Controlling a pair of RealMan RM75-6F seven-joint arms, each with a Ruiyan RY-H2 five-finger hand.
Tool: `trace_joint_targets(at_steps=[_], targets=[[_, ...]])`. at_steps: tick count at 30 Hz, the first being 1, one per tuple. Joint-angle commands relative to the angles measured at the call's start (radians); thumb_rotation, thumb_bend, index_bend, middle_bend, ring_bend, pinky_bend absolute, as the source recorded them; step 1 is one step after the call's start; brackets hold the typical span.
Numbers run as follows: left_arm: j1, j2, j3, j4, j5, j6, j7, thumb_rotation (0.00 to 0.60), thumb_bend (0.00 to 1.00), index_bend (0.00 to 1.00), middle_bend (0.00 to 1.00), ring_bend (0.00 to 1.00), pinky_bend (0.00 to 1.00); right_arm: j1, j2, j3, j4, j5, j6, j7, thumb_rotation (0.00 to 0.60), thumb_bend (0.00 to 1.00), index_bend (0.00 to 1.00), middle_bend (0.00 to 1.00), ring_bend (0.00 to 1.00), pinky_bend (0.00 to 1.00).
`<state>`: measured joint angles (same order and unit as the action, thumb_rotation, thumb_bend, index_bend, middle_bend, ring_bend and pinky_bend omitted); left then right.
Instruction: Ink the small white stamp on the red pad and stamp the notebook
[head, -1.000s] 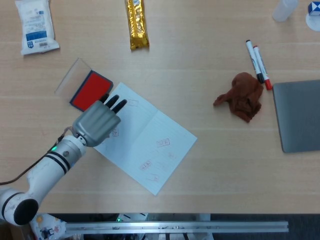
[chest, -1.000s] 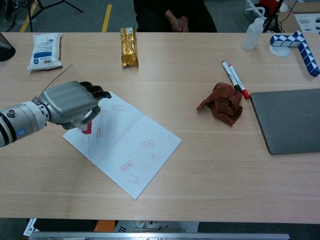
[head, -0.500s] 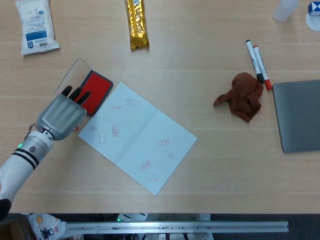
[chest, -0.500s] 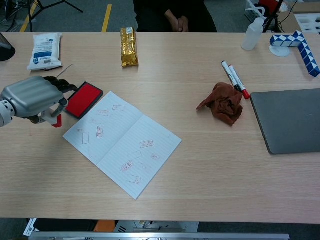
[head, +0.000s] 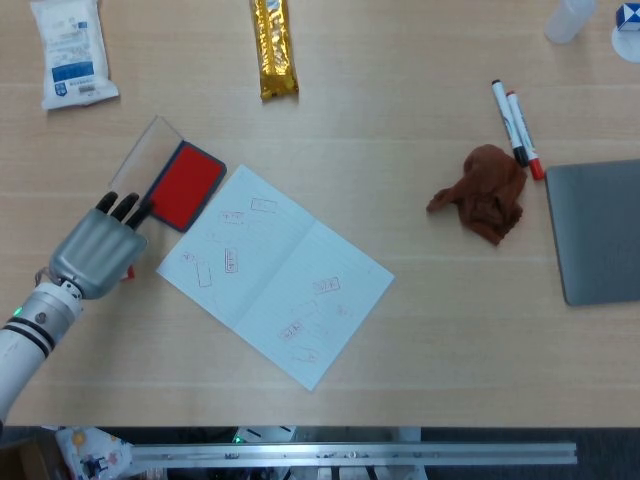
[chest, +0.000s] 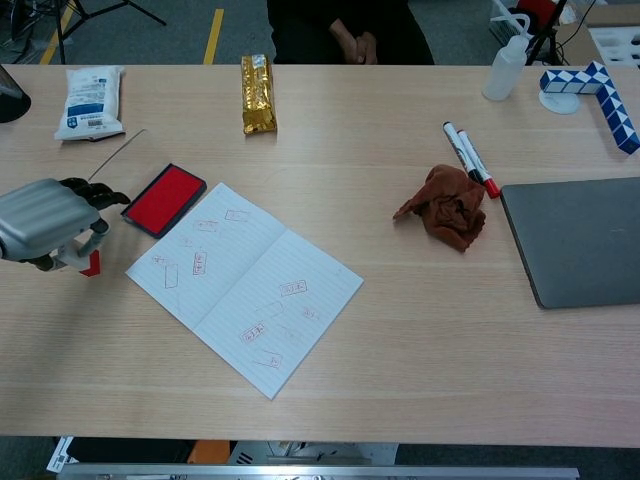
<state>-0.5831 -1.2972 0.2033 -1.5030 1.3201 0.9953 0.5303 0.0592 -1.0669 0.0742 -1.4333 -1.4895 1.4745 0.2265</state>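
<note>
Fingers (chest: 85, 192) curling around stamp (chest: 90, 264), your left hand (chest: 48, 220) down at table level left of red pad (chest: 164, 198), notebook (chest: 245, 284) lying to its right

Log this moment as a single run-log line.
left hand: holds stamp, left of red pad | notebook: open, several stamp marks | right hand: not in view

My left hand (chest: 45, 222) gripping the stamp (chest: 91, 263) beside the open red pad (head: 183, 185), notebook (head: 275, 274) lying open, stamped in red
</note>
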Motion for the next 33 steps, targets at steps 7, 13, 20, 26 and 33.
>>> trace_joint_targets(at_steps=[7, 13, 20, 26, 33], targets=[[0.020, -0.028, -0.018, 0.016, 0.014, -0.010, 0.001, 0.600, 0.32, 0.59, 0.10, 0.08, 0.16, -0.002, 0.000, 0.000, 0.002, 0.001, 0.002, 0.002, 0.600, 0.18, 0.37, 0.41, 0.35, 0.41], [0.024, -0.051, -0.032, 0.030, 0.000, -0.029, 0.042, 0.600, 0.32, 0.59, 0.09, 0.08, 0.16, -0.005, -0.001, 0.000, 0.005, 0.001, 0.007, 0.005, 0.600, 0.18, 0.37, 0.41, 0.34, 0.41], [0.024, -0.055, -0.045, 0.031, -0.019, -0.048, 0.068, 0.600, 0.32, 0.57, 0.08, 0.07, 0.16, -0.009, -0.001, 0.000, 0.008, 0.005, 0.009, 0.008, 0.600, 0.18, 0.37, 0.42, 0.35, 0.41], [0.023, -0.055, -0.055, 0.035, -0.030, -0.066, 0.076, 0.600, 0.32, 0.55, 0.08, 0.07, 0.16, -0.009, -0.002, 0.000, 0.009, 0.005, 0.008, 0.007, 0.600, 0.18, 0.37, 0.42, 0.35, 0.41], [0.027, -0.049, -0.062, 0.034, -0.022, -0.066, 0.071, 0.600, 0.32, 0.54, 0.07, 0.07, 0.16, -0.010, 0.001, 0.000, 0.005, 0.005, 0.010, 0.004, 0.600, 0.18, 0.37, 0.42, 0.34, 0.41]])
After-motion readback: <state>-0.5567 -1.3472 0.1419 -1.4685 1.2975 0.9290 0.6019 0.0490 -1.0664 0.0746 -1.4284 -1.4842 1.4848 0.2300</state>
